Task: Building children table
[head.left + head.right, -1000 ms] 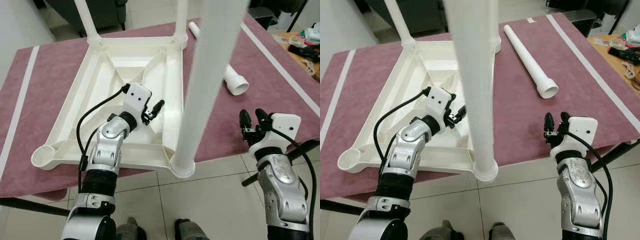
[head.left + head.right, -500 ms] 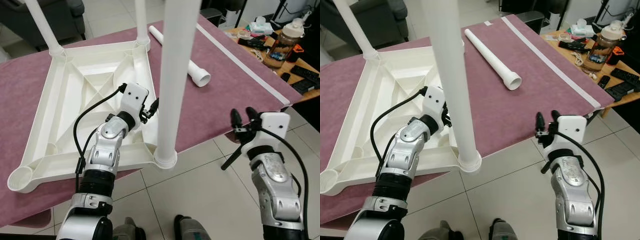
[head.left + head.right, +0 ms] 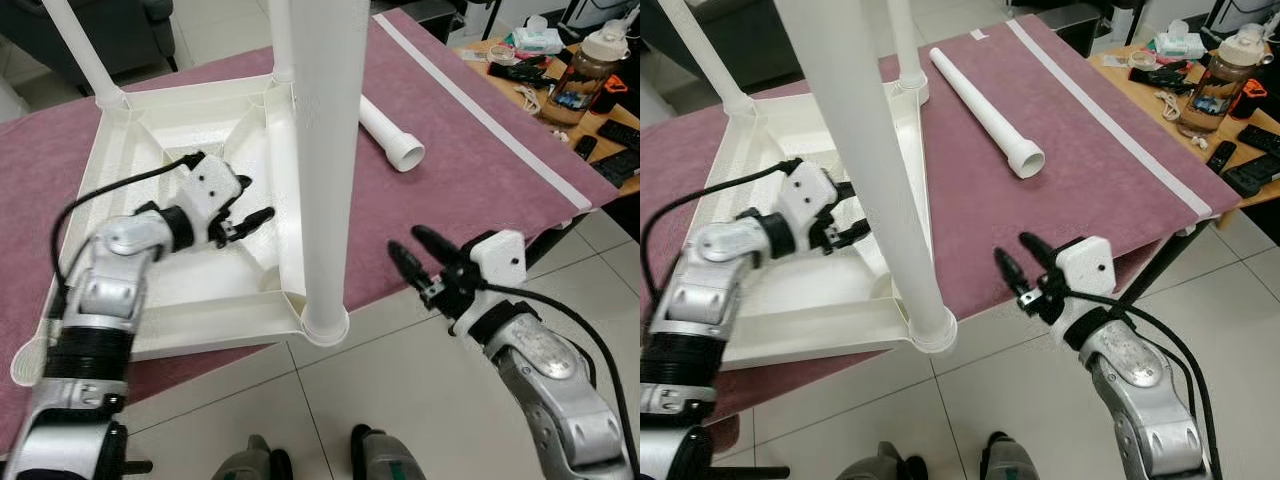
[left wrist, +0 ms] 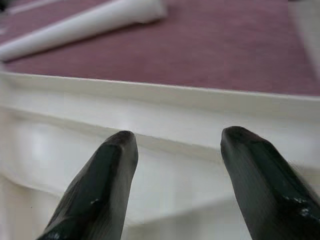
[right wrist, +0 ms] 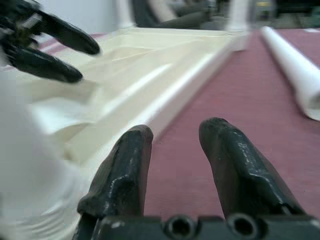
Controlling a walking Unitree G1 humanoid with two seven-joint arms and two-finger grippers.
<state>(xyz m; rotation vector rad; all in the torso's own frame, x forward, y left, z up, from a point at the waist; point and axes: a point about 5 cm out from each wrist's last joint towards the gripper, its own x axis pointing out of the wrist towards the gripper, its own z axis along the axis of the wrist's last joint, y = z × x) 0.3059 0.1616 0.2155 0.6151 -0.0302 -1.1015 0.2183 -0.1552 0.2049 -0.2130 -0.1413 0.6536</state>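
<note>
The white plastic tabletop (image 3: 190, 190) lies upside down on the maroon-covered surface (image 3: 1040, 215), toward its near left corner, with its near edge overhanging the surface's front edge. Three legs are already fitted in its corner sockets: one at the near right corner (image 3: 322, 150), rising close to the camera, and two at the far corners (image 3: 75, 45). The near left socket (image 3: 35, 362) has no leg in it. A loose leg (image 3: 985, 105) lies flat on the cloth to the right of the tabletop, its flared end pointing toward the surface's front edge.

The left tool (image 3: 250, 220) hovers over the ribbed underside of the tabletop, near its right rim, its two fingers spread and holding nothing. The right tool (image 3: 1018, 268) hangs just off the front edge of the surface, near the fitted near leg, fingers parted and also holding nothing.

The loose leg looks like a hollow moulded tube: light, stiff and smooth, so likely to roll on the cloth and slip in a loose pinch. A grip across its shaft near the middle should keep it balanced; a hold near one end would probably let it tip. The tabletop appears rigid and light, so it may slide when a leg is pressed into the socket, and bracing its rim would help.
</note>
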